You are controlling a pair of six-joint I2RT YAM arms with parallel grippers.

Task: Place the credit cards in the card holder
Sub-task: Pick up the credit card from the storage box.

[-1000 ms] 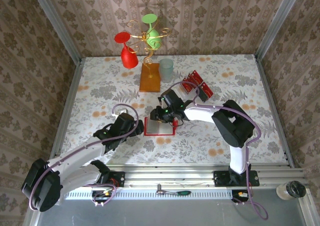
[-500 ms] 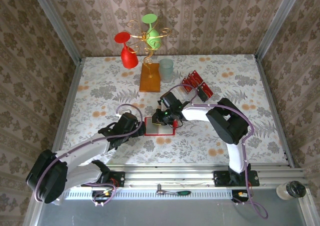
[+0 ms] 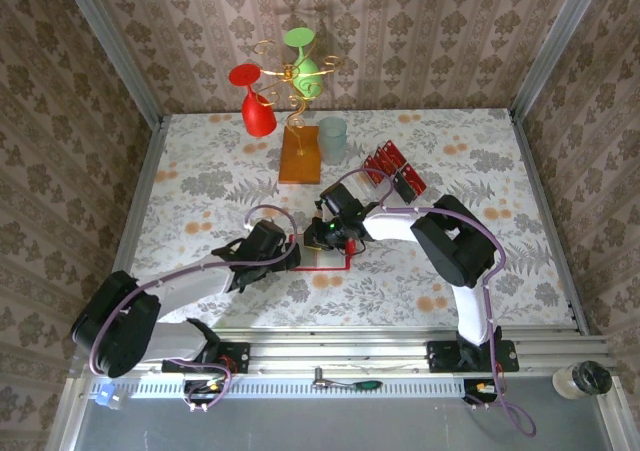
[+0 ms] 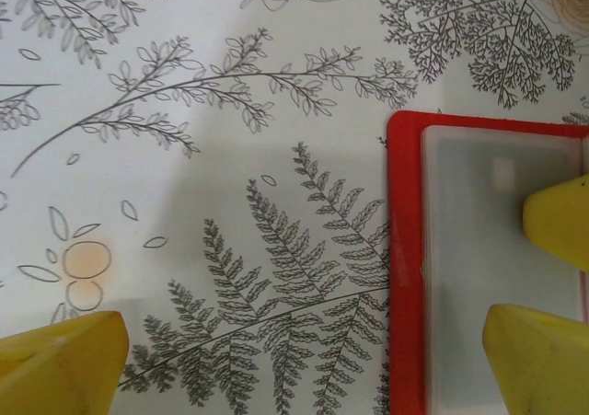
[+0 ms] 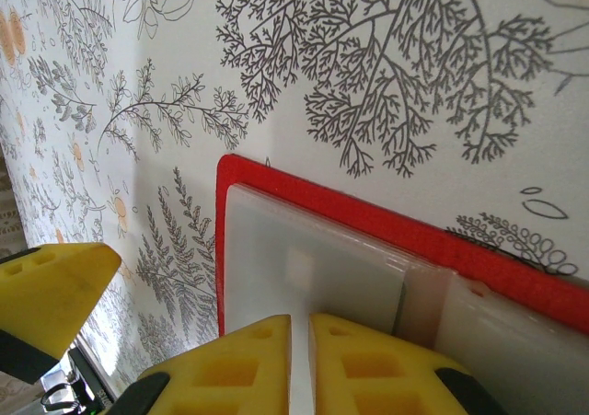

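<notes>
Card holder (image 4: 406, 277) open, left claw (image 4: 299, 364) straddling edge, right claw (image 5: 300, 351) above.

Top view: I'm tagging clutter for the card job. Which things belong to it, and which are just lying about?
Job:
wallet
cards

Lying about:
red glass
green glass
frosted cup
stand
green-handled tool
jar
</notes>
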